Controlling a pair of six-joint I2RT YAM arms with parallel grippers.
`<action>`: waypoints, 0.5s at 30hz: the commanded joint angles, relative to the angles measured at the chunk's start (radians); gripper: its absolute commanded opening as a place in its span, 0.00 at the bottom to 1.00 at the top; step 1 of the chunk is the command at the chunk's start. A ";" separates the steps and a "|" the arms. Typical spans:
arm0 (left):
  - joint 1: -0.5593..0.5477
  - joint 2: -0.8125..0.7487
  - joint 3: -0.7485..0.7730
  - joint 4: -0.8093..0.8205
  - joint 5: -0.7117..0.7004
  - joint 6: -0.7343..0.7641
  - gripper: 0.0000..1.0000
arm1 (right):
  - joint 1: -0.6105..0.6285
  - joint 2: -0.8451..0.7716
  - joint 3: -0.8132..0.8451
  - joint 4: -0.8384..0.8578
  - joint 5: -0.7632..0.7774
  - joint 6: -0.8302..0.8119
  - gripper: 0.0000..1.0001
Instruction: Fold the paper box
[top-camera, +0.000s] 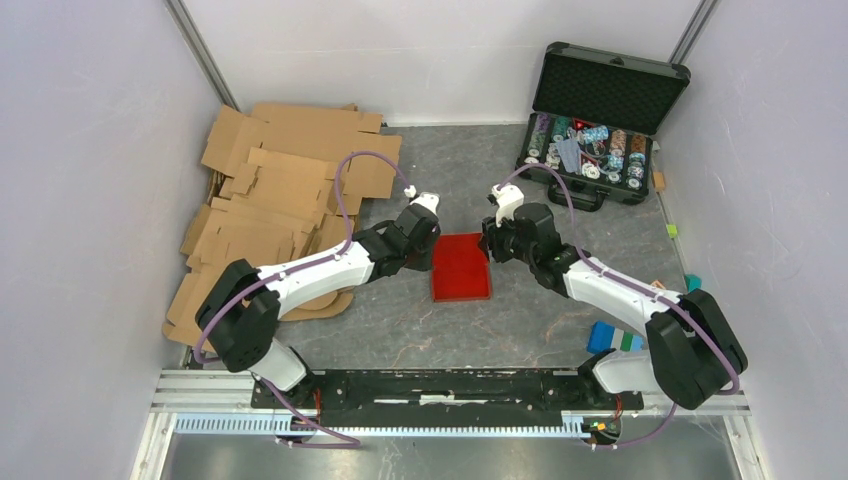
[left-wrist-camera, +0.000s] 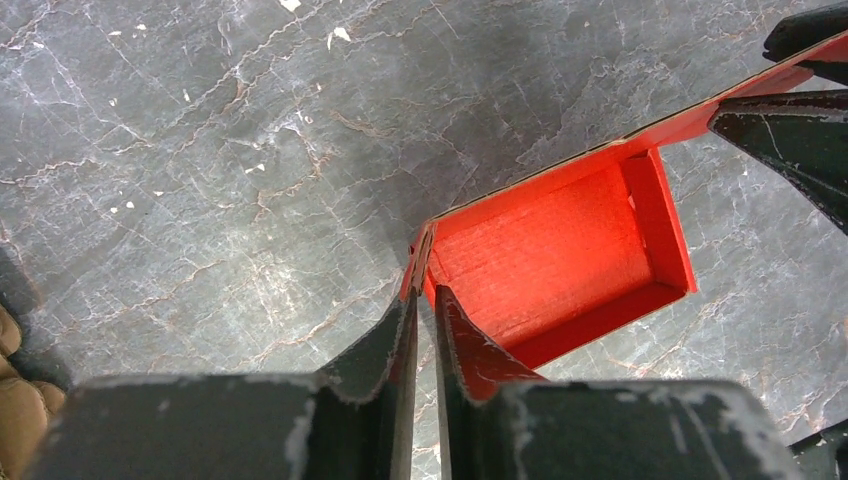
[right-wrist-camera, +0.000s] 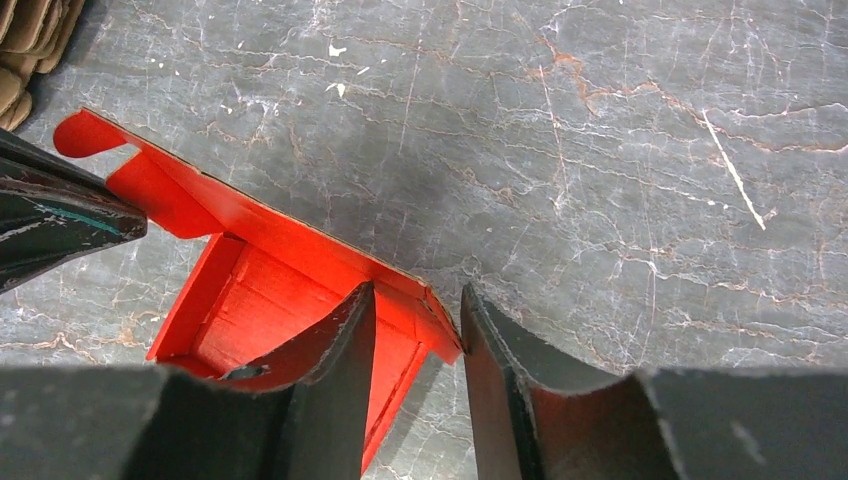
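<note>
1. at the middle of the grey marbled surface (top-camera: 400, 330) lies the paper box (top-camera: 461, 270), bright red, shallow and open at the top, between the two arms.
2. the left gripper (left-wrist-camera: 422, 292) reaches the box at its far left corner. its jaws are nearly together, with the thin red wall pinched between them.
3. the right gripper (right-wrist-camera: 418, 290) is at the far right corner. its jaws stand partly apart and straddle the wall: one finger (right-wrist-camera: 340, 340) is inside the box and the other is outside, with a gap showing between the outer finger and the paperboard.
4. both grippers are at the same far wall, one at each end. that wall runs as a long strip past the box's sides and ends in a rounded tab by the left gripper.
5. the box's side walls and near wall stand upright around a flat red floor, and the box rests on the surface.
6. brown cardboard sheets (top-camera: 290, 160) lie in a loose heap at the far left, well apart from the box.
7. an open black case (top-camera: 610, 95) of poker chips stands at the far right corner.
</note>
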 joint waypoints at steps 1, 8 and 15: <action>0.003 0.012 0.032 0.038 0.025 0.032 0.21 | 0.002 -0.023 -0.007 0.001 -0.013 0.011 0.41; 0.003 0.042 0.065 0.014 0.035 0.046 0.24 | 0.006 -0.022 0.005 -0.029 0.002 0.005 0.53; 0.003 0.071 0.089 -0.016 -0.020 0.067 0.26 | 0.013 -0.024 0.030 -0.106 0.099 -0.032 0.55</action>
